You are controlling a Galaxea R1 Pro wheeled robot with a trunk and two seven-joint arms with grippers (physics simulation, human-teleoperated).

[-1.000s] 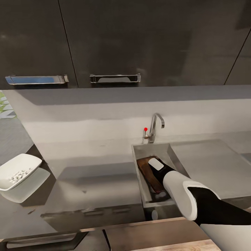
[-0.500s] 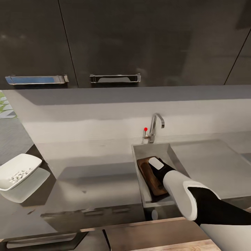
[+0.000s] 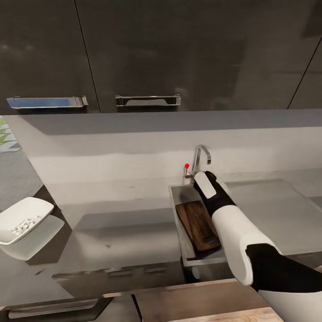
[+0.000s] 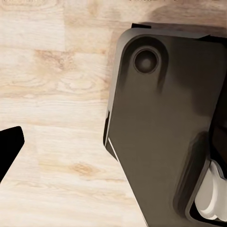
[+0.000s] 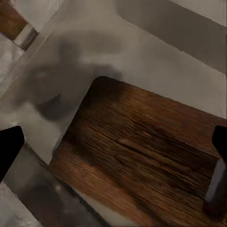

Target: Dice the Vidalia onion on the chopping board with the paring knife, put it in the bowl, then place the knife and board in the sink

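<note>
Inside the sink (image 3: 179, 193), chopping board (image 3: 197, 225) lies free below the right gripper (image 5: 113, 142); jaws wide, probably empty. Left jaws: cannot tell.

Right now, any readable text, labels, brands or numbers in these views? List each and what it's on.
None: no readable text, label, brand or number.
The chopping board in the sink shows only wood grain.
The bowl, faucet and cabinet fronts are unmarked.

Brown wood-grain chopping board (image 3: 197, 225) in smooth matt grey sink (image 3: 178, 203)
</note>
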